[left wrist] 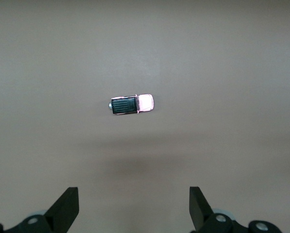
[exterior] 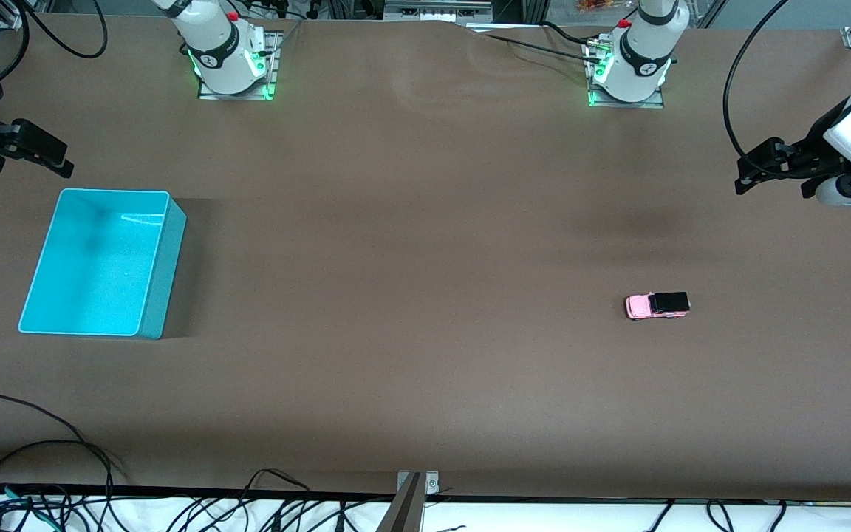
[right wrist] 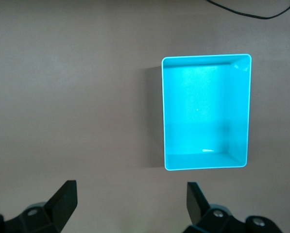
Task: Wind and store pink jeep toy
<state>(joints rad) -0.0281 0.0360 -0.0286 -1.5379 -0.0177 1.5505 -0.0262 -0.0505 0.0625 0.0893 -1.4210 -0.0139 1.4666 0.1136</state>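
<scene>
The pink jeep toy (exterior: 657, 305), tiny with a black roof, stands on the brown table toward the left arm's end. It also shows in the left wrist view (left wrist: 131, 104). My left gripper (exterior: 743, 179) hangs open and empty above the table's edge at that end, well apart from the jeep; its open jaws show in the left wrist view (left wrist: 134, 208). The turquoise bin (exterior: 165, 273) is empty and sits toward the right arm's end. My right gripper (exterior: 62, 162) is open and empty above the table beside the bin, which shows in the right wrist view (right wrist: 205, 57) ahead of the gripper (right wrist: 131, 206).
The arm bases (exterior: 230, 59) (exterior: 629, 66) stand along the table's edge farthest from the front camera. Black cables (exterior: 41, 443) and a metal bracket (exterior: 417, 484) lie at the nearest edge. Bare brown table lies between the jeep and the bin.
</scene>
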